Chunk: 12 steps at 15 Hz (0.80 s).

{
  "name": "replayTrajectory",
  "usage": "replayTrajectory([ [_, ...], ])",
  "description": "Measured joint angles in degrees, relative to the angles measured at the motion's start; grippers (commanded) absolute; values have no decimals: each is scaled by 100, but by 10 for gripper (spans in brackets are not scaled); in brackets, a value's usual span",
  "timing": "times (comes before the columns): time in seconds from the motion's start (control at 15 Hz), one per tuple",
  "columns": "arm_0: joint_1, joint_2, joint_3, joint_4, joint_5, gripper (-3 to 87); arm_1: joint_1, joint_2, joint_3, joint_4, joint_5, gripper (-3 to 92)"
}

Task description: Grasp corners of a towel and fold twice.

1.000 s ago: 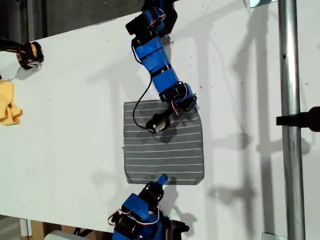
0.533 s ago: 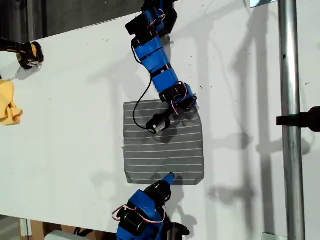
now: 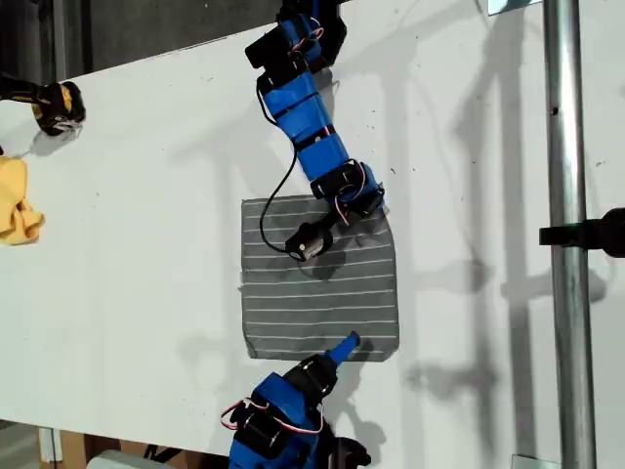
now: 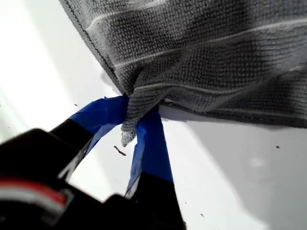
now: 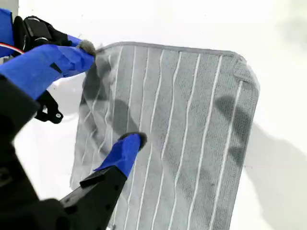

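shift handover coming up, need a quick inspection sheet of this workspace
surface: white table, a few dark specks, otherwise bare.
job's things: grey striped towel lies flat, not yet folded.
clutter: yellow cloth and a black-and-yellow object, kind unclear, near the exterior view's left edge, well apart from the towel.
grippers: my first claw is shut on one bunched towel corner; my second claw is open, at the towel edge nearest the exterior view's bottom.
cables: black cable loops from my first arm over the towel; thin red wires at the joints.
surroundings: metal pole with a black clamp at the exterior view's right.
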Motion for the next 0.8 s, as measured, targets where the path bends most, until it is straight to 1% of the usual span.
replayTrajectory([
  [0.2,0,-229,290,-62,-88,303,0,0,0,0,0,-2],
  [0.33,141,-378,642,-255,-246,296,0,0,0,0,0,-2],
  [0.6,606,-580,1652,-1028,-642,283,0,-18,-9,0,0,-2],
  [0.73,773,-879,1793,-1310,-861,283,0,-18,-9,0,0,-2],
  [0.8,835,-1099,1793,-1345,-949,288,0,-18,-9,0,0,-2],
])
